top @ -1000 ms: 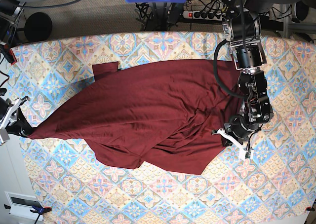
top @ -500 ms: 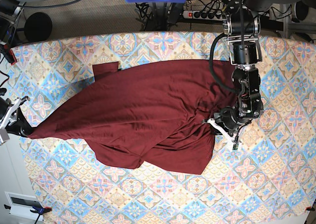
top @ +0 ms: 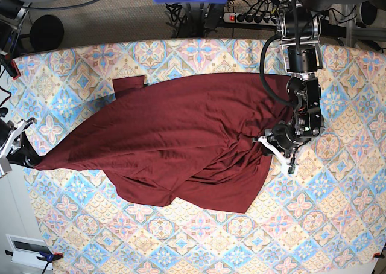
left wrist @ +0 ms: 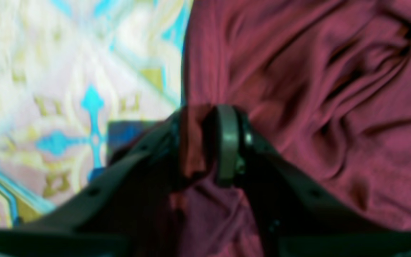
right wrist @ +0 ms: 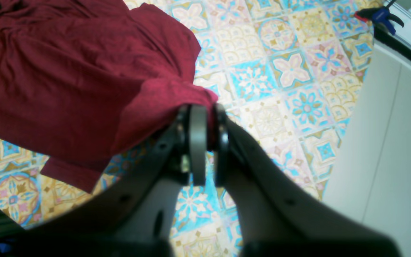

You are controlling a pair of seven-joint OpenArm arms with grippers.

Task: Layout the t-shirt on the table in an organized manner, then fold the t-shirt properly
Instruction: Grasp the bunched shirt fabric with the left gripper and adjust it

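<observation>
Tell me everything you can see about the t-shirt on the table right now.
The t-shirt is plain dark maroon, thin soft fabric, with no print. It lies spread but crumpled across the patterned table, stretched to a point toward the right gripper, which is shut on a bunched corner. A square sleeve flap sticks out at the far edge. Folds gather near the left gripper, where cloth lies between its parted fingers; whether it grips is unclear.
</observation>
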